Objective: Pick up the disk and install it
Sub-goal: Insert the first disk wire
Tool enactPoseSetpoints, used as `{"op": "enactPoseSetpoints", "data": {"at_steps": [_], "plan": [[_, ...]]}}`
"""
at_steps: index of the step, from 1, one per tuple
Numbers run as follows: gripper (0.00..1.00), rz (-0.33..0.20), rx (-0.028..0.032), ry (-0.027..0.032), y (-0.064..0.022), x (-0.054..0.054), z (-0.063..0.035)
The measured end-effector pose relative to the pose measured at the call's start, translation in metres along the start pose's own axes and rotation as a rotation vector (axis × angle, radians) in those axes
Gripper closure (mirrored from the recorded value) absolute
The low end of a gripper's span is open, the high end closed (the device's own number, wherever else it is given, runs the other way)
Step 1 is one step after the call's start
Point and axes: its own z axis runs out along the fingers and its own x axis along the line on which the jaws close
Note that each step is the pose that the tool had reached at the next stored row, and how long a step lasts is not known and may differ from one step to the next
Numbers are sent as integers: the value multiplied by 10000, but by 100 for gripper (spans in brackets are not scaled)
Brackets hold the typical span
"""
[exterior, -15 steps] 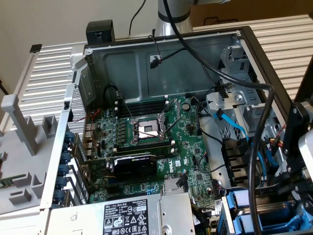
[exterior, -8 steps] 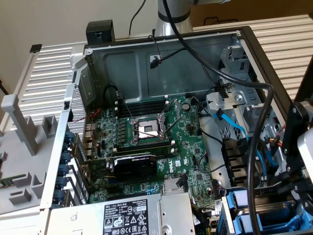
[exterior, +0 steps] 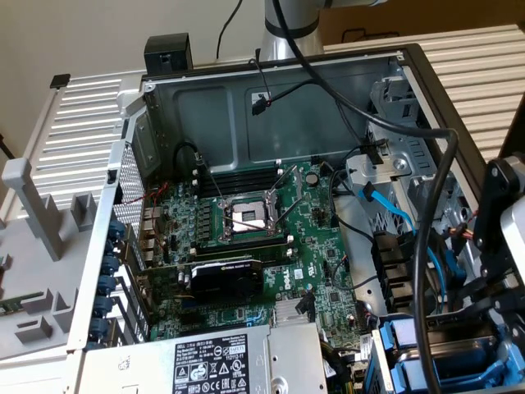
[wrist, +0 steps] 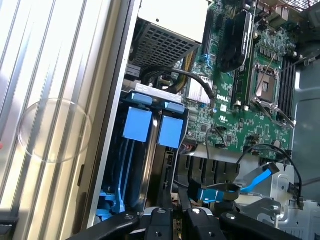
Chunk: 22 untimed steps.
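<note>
Silver-grey cylindrical arm tube point(exterior: 285, 29), smooth and faintly glossy. Carries a thick black cable point(exterior: 420, 271), round and plain-sheathed, running loose off the tube. Continues into a matte black wrist housing point(exterior: 499, 215) with rounded edges, a pale grey cap point(exterior: 517, 168) above it. Finishes in the gripper point(wrist: 172, 222): black angular link bars point(wrist: 115, 222) side by side, each pinned by a round silver pivot screw point(wrist: 160, 212); small dark bores in the inner bars.
</note>
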Motion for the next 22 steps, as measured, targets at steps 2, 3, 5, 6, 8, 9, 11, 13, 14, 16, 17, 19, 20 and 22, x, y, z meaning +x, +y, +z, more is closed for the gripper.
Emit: {"op": "enactPoseSetpoints", "data": {"at_steps": [2,3,5,6,8,9,11,13,14,16,17,19,20,22], "plan": [[83,-7,15,11,11,-27,-27],[83,-10,26,29,19,-41,-41],[83,-17,52,79,42,-65,-66],[83,-20,65,106,52,-75,-75],[83,-24,91,195,73,-94,-91],[83,-28,110,257,82,-100,-96],[83,-47,182,383,93,-116,-100],[83,-75,270,488,102,-136,-104],[83,-88,314,558,107,-146,-105],[83,-107,393,731,116,-162,-105],[83,-116,430,836,121,-169,-105],[83,-128,491,1046,131,-180,-103],[83,-135,519,1154,136,-188,-100],[83,-148,584,1361,145,-208,-97]]}}
